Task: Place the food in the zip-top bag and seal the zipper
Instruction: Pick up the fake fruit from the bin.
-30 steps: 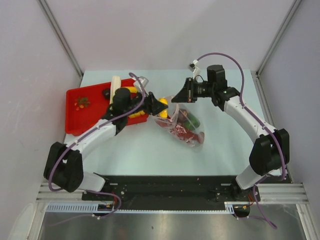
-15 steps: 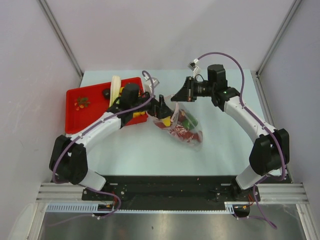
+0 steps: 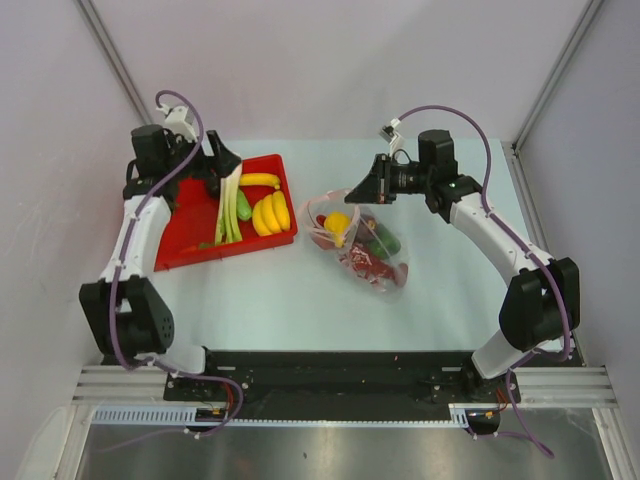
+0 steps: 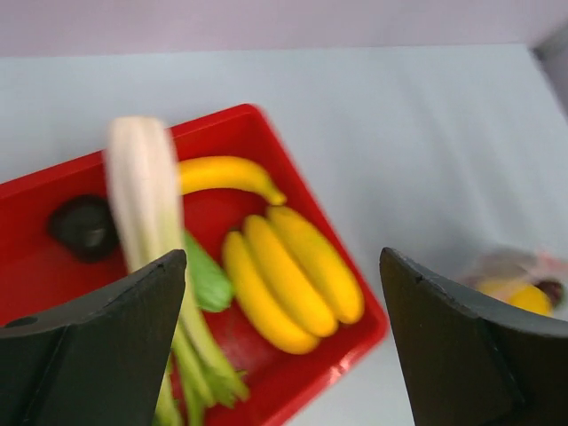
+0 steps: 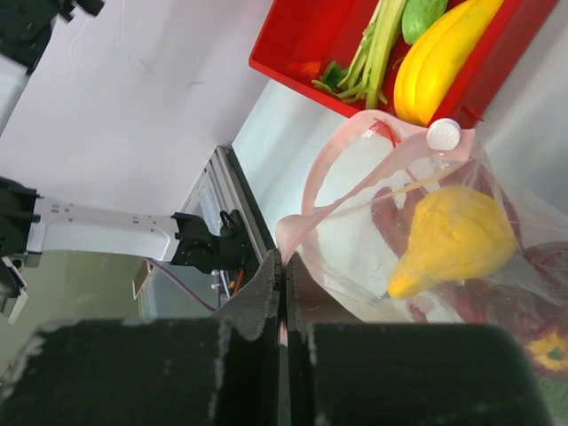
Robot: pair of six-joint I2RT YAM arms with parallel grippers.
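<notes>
1. Red tray [image 3: 170, 255] on the worktop [image 3: 300, 300] held the bananas [image 3: 270, 212], leek [image 3: 232, 205] and a dark fruit [image 4: 82, 226].
2. Left tool [image 4: 284, 257] hung above the tray, spread wide and empty.
3. Right of the tray lay the bag [image 3: 400, 272], mouth open, with the pear [image 5: 454, 235], pepper [image 3: 385, 243] and lobster [image 3: 365, 265] inside.
4. Right tool [image 5: 282, 266] was closed, pinching the bag's rim at the pink zipper [image 5: 312, 177].

A pale blue-green bench [image 3: 300, 300] stood enclosed by plain, off-white walls: a back wall [image 3: 330, 60] and one to either side. Slanting grey metal posts [image 3: 118, 70] marked the two rear corners. Along the near edge ran a black plate [image 3: 330, 372], an aluminium rail [image 3: 590, 380] and a brushed steel sheet [image 3: 300, 455]. The light was soft and even.
</notes>
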